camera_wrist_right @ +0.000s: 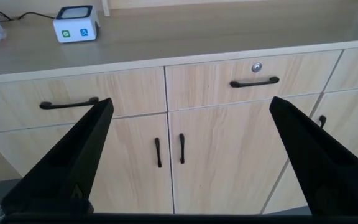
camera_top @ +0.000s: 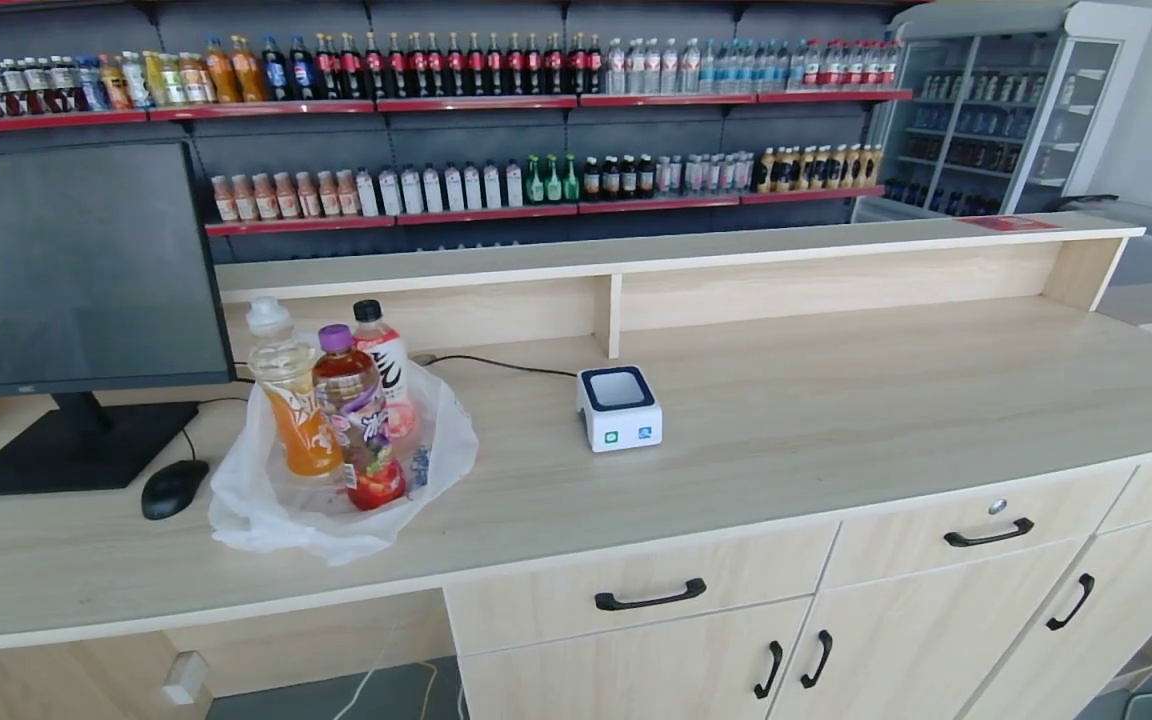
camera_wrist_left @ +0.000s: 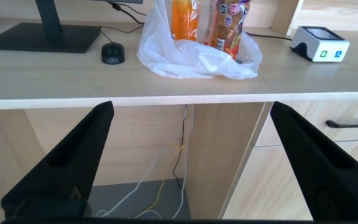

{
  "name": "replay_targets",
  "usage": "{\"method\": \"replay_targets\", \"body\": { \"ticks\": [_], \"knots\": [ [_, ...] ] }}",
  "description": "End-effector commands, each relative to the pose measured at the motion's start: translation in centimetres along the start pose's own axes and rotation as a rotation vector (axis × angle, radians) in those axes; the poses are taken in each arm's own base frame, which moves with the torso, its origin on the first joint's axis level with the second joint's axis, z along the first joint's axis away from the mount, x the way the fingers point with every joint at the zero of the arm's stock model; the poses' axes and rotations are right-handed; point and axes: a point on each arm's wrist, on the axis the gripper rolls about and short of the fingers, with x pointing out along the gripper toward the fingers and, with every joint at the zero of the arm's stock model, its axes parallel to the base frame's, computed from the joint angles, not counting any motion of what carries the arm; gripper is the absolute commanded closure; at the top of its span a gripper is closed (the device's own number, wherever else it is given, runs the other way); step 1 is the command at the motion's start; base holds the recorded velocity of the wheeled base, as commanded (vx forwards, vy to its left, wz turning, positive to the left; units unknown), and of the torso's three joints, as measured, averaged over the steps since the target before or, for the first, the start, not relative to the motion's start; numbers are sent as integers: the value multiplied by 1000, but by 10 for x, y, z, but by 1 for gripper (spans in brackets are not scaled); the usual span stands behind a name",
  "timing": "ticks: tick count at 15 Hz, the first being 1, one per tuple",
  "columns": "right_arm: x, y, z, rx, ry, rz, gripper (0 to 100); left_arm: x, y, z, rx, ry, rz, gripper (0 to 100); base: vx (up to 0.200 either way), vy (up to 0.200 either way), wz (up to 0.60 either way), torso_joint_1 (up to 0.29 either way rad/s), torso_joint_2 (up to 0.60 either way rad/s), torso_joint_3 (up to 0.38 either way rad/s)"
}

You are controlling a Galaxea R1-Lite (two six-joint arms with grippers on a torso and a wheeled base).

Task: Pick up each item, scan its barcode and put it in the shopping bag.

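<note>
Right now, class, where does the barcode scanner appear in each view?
Head view: scanner mid-counter, right of the shopping bag.
Left wrist view: scanner on the counter, beside the shopping bag.
Right wrist view: scanner on the counter, above the drawers.
Shared landmark: the counter's front edge.

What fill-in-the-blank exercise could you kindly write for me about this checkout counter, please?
1. The shopping bag holds ___ bottles.
2. The scanner sits on the counter on the robot's ___ of the bag.
3. The mouse lies beside the base of the ___.
4. The left gripper and the right gripper are both ___.

Missing words: three; right; monitor; open.
</note>
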Motion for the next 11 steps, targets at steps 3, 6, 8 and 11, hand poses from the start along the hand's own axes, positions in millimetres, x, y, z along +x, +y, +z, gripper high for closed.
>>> {"method": "replay_targets", "body": {
  "ticks": [3,6,8,11],
  "knots": [
    [0,0,0,-3,0,0,0,0,0,0,-2,1,1,0,0,0,0,0,0,0],
    [0,0,0,-3,0,0,0,0,0,0,-2,-1,1,0,0,0,0,0,0,0],
    [0,0,0,-1,0,0,0,0,0,0,-2,1,1,0,0,0,0,0,0,0],
    [0,0,0,-3,2,0,0,0,0,0,-2,1,1,0,0,0,0,0,0,0]
  ]
}}
